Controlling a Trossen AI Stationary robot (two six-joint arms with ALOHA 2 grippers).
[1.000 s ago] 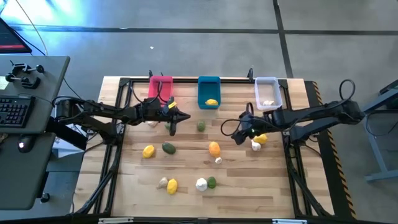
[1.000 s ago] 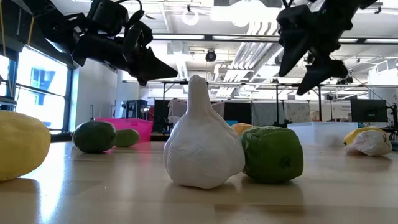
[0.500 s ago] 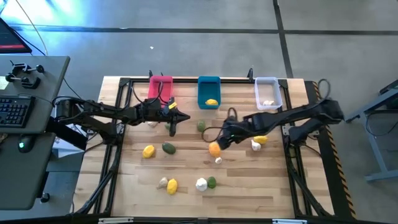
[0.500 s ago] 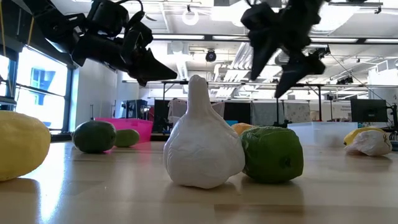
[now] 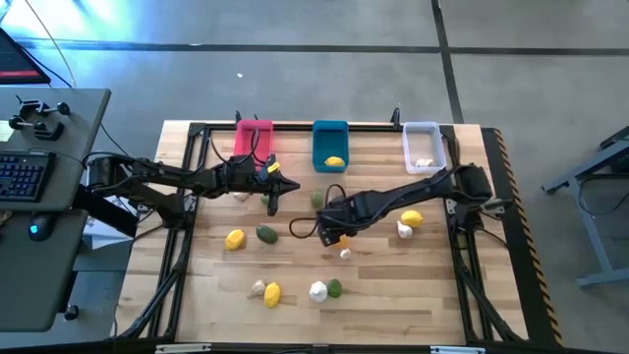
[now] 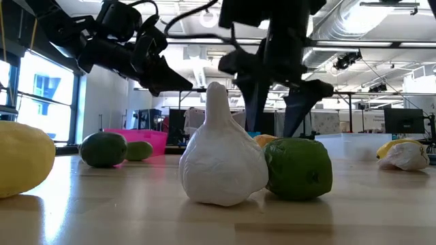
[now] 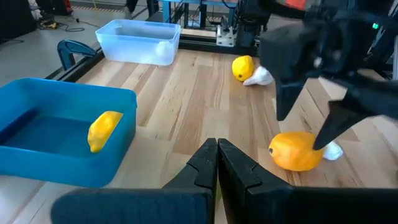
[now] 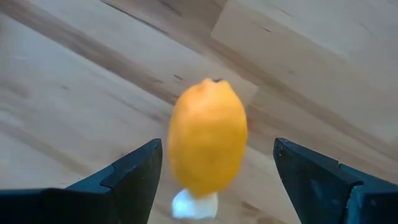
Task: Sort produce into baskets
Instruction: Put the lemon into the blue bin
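Observation:
An orange lemon (image 8: 208,137) lies on the table's middle, next to a small white piece (image 5: 345,254). My right gripper (image 8: 217,152) hangs over the lemon, pointing down and open, one finger on either side and not touching it; the left wrist view shows the same lemon (image 7: 297,150) under the right gripper (image 7: 305,127). My left gripper (image 5: 278,189) is shut on nothing and waits in the air near the pink basket (image 5: 254,138). The blue basket (image 5: 330,146) holds a yellow fruit (image 7: 104,129). The white basket (image 5: 423,147) holds a garlic.
Loose produce lies about the table. There are green ones (image 5: 266,233) (image 5: 317,199), a yellow one (image 5: 234,239), and a lemon (image 5: 412,219) beside a garlic (image 5: 404,231). Near the front edge lie a garlic (image 6: 221,156), a green one (image 6: 298,169) and a yellow one (image 5: 272,293).
My right gripper has swept from the table's right side toward its left and sunk lower. It has tipped to point more steeply down and stands over the orange lemon, still open. Nothing on the table has moved.

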